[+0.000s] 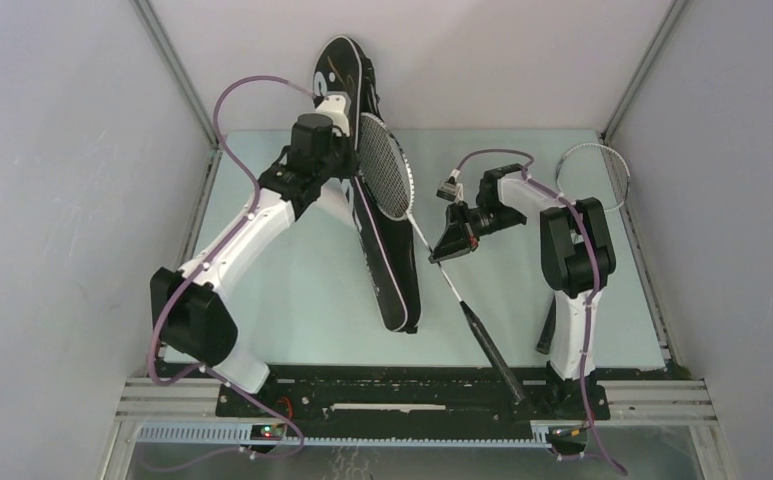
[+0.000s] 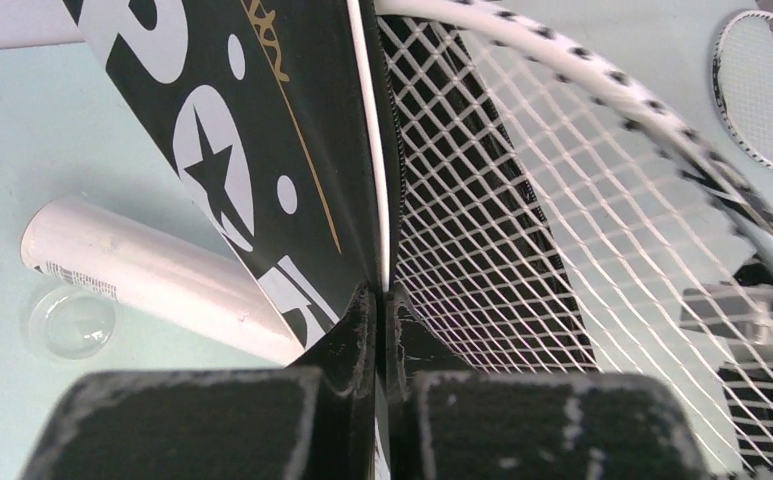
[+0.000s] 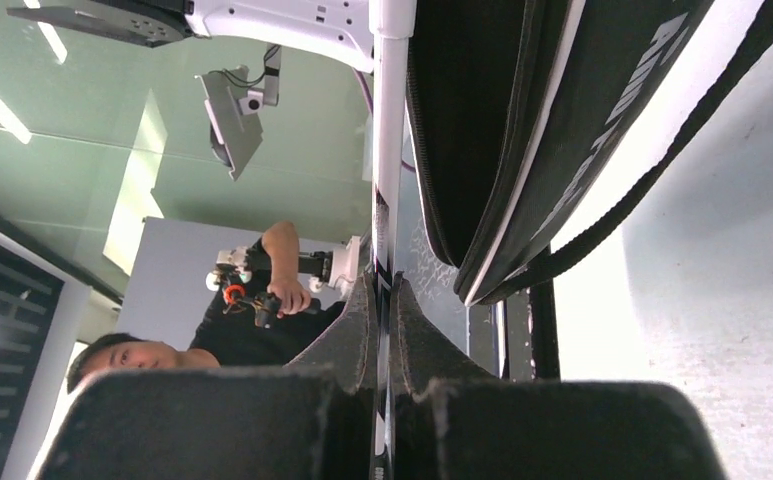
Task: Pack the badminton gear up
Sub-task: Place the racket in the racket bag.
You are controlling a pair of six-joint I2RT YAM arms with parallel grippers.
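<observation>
Racquet grip: black, low at the near edge between the arm bases; its shaft runs far-left up to the strung head.
Right claw: clamped on that thin shaft, partway along.
Left claw: pinched together on the rim of the black bag, holding one flap lifted.
Bag position: lengthwise mid-bench, wide end far; the strung head lies against its open edge (how deep it sits inside, I cannot tell).
Step in hand: feeding this racquet head-first into the bag, as I judge it.
Doing it well: hold the flap high, slide along the bag's long axis, head flat to the opening so the frame clears the zip edge; go slowly, since a thin shaft may twist.
Not yet packed: second racquet far right; white tube left of the bag.
</observation>
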